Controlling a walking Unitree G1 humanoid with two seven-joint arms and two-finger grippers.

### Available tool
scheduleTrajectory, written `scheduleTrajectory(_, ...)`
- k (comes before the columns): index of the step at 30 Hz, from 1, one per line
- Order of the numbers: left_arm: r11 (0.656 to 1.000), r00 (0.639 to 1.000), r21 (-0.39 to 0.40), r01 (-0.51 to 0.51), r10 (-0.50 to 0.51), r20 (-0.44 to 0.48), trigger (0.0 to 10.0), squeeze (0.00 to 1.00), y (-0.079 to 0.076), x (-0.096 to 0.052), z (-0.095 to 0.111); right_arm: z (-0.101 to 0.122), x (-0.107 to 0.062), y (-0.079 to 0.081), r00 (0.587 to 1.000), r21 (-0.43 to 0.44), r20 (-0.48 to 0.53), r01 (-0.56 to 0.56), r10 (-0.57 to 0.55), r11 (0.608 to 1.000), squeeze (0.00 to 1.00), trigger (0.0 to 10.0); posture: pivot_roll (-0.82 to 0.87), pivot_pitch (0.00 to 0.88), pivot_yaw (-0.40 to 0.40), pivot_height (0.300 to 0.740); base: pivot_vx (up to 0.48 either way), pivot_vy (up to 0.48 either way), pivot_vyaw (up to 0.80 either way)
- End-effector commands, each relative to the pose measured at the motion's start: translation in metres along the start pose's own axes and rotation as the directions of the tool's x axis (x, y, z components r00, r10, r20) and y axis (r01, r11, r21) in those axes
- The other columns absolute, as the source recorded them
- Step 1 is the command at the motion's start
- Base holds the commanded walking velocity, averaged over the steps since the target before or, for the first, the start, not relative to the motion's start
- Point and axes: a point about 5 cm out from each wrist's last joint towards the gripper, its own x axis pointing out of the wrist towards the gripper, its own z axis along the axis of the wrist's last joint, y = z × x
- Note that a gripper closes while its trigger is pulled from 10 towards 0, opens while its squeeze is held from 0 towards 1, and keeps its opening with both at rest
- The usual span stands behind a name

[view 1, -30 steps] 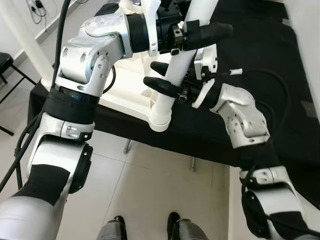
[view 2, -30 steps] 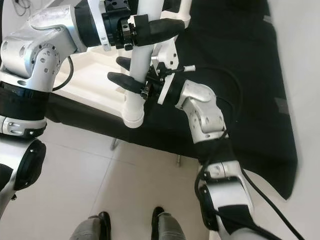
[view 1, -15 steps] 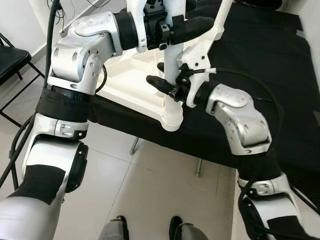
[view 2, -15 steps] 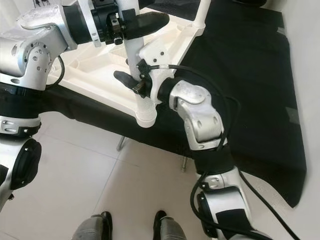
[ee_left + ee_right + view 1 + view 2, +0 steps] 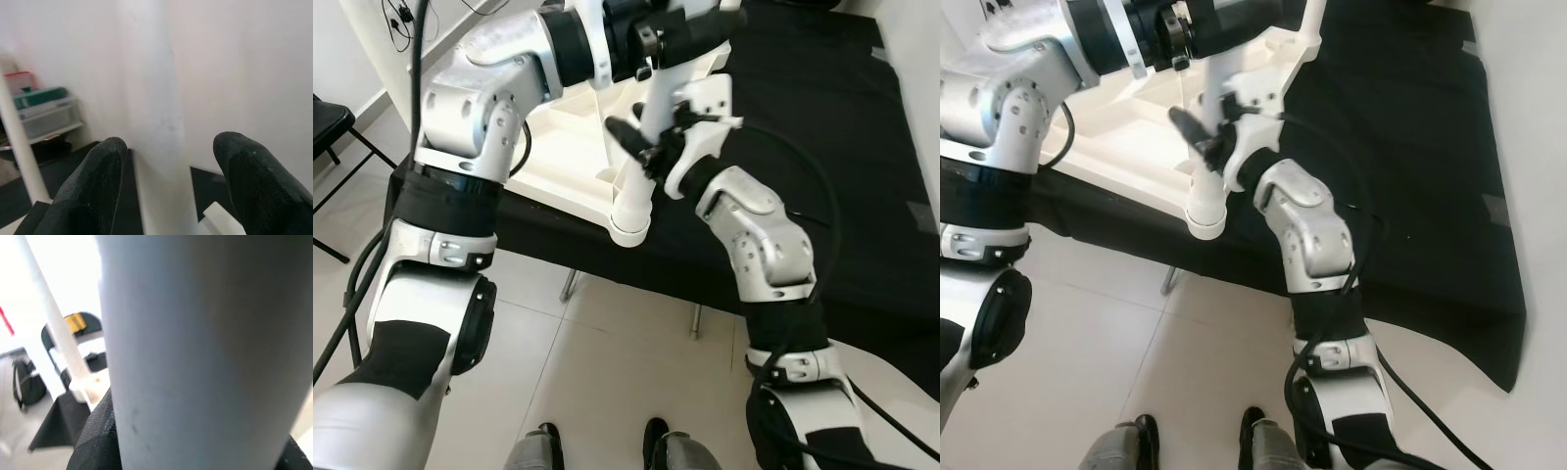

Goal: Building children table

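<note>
At the near corner of the upturned white children's table [image 5: 563, 157], which lies on a black-draped surface [image 5: 842, 127], a white table leg [image 5: 641, 157] stands up from the corner socket, its ribbed base collar [image 5: 629, 223] overhanging the cloth's edge above the pale tiled floor [image 5: 607, 362]. Both arms work on this leg. High on it, toward twelve o'clock in the head views, the left gripper [image 5: 680, 24] comes in from nine o'clock and its two black fingers [image 5: 93, 191] straddle the post, one on each side; in the left wrist view both pads sit close beside the white shaft with slivers of dark cloth showing between, so the fingers stand open around the leg. Lower down the same leg, the right gripper [image 5: 641, 147] reaches up from the five o'clock side, its silver forearm [image 5: 759, 245] bent sharply, and its fingers [image 5: 625, 132] clasp the post just above the collar; in the right wrist view the leg presses right against the camera with a black finger [image 5: 98, 435] lying along its side, touching it. A second table leg [image 5: 1312, 15] rises from the far corner toward one o'clock. At nine o'clock a black chair [image 5: 333, 127] stands on the floor, and at six o'clock the robot's own feet [image 5: 597, 446] show on the tiles.
</note>
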Motion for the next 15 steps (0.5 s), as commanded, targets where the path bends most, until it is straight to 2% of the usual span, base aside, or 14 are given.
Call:
scheduleTrajectory(1,0.999,0.998,0.045,-0.005,0.002,0.059,10.0,0.00,0.001,0.000,0.017,0.018,-0.002,-0.007,0.994,-0.012,0.100,0.049,-0.047,0.999,0.00,0.0,0.02,0.208,-0.036,0.740,0.000,0.000,0.00)
scheduleTrajectory(5,0.996,0.994,0.070,-0.046,0.039,0.098,10.0,0.00,0.006,-0.005,0.030,0.023,-0.002,-0.014,0.987,0.014,0.139,0.083,-0.084,0.996,0.00,0.0,0.02,0.196,-0.037,0.740,0.000,0.000,0.00)
scheduleTrajectory(7,0.989,0.989,0.112,-0.099,0.086,0.116,10.0,0.00,0.010,-0.014,0.036,0.030,-0.003,-0.020,0.975,0.022,0.188,0.116,-0.118,0.993,0.00,0.0,0.02,0.178,-0.038,0.740,0.000,0.000,0.00)
scheduleTrajectory(12,0.986,0.987,0.109,-0.127,0.115,0.114,10.0,0.00,0.008,-0.024,0.032,0.044,-0.009,-0.030,0.955,0.028,0.260,0.141,-0.143,0.990,0.00,0.0,0.01,0.160,-0.037,0.740,0.000,0.000,0.00)
scheduleTrajectory(15,0.985,0.985,0.080,-0.150,0.142,0.096,10.0,0.00,0.004,-0.034,0.023,0.050,-0.016,-0.032,0.957,-0.002,0.273,0.106,-0.101,0.994,0.00,0.0,0.01,0.141,-0.038,0.740,0.000,0.000,0.00)
